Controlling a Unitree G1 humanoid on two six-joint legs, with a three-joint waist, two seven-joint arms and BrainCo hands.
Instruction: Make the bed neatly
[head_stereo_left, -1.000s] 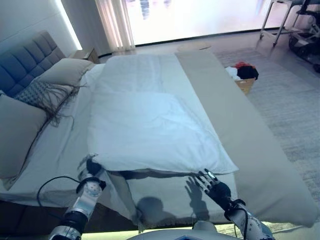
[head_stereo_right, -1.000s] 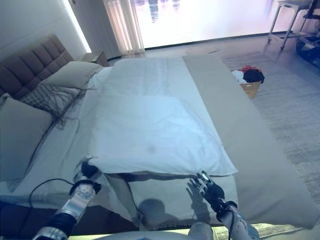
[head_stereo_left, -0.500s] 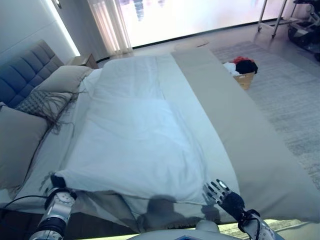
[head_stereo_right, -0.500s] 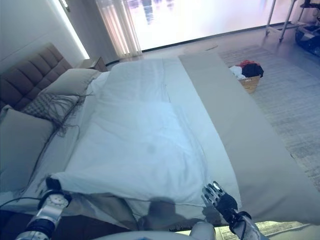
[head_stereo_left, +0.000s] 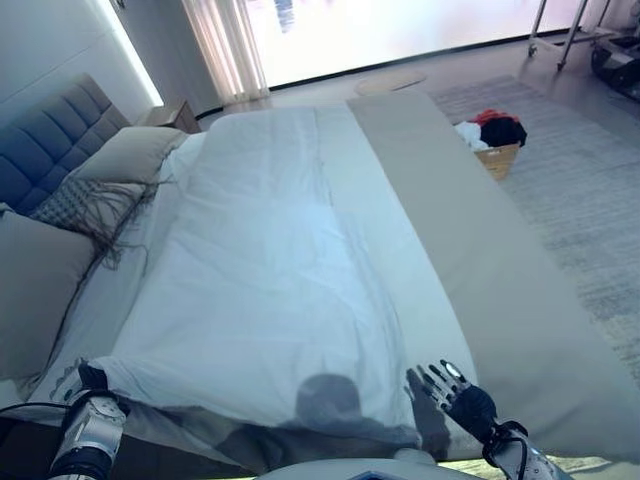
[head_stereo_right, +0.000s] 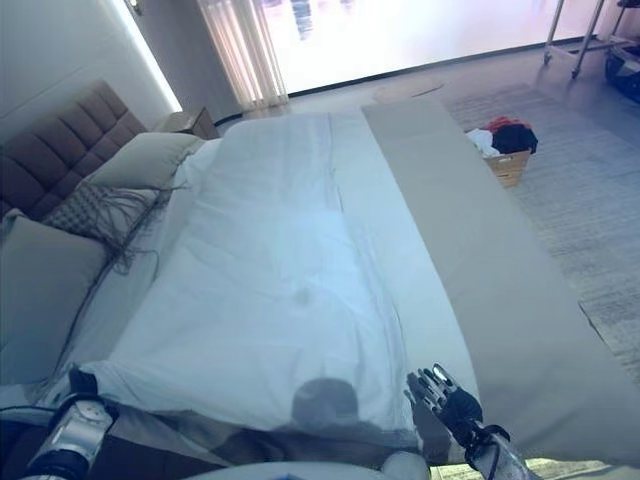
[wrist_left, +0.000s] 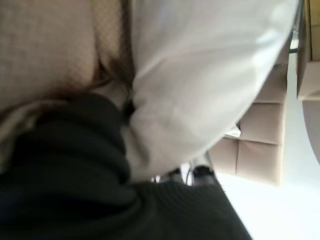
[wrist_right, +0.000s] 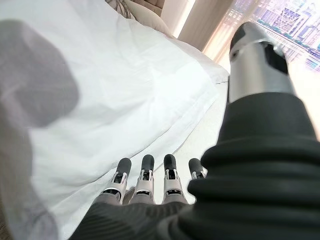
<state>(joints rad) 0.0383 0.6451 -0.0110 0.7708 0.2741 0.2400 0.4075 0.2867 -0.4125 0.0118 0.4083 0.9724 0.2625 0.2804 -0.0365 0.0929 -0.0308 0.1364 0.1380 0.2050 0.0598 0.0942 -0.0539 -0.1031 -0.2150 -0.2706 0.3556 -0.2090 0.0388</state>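
Observation:
A white duvet (head_stereo_left: 270, 270) lies spread along the bed (head_stereo_left: 100, 300), and its near edge reaches the bed's front side. My left hand (head_stereo_left: 88, 385) is at the duvet's near left corner, shut on the bunched white cloth (wrist_left: 200, 100). At the near right corner my right hand (head_stereo_left: 455, 385) is open. Its straight fingers (wrist_right: 145, 175) hover above the beige sheet, just beside the duvet's edge (wrist_right: 125, 115) and not holding it.
Grey pillows (head_stereo_left: 35, 265) and a fringed cushion (head_stereo_left: 85, 195) lie by the padded headboard (head_stereo_left: 45, 140) at the left. A beige cover (head_stereo_left: 480, 250) runs along the bed's right side. A basket of clothes (head_stereo_left: 492, 145) stands on the rug beyond it.
The folded duvet has been drawn toward the bed's near edge and now lies flat. My left hand moved left and nearer with its corner. The right hand stayed open by the right corner.

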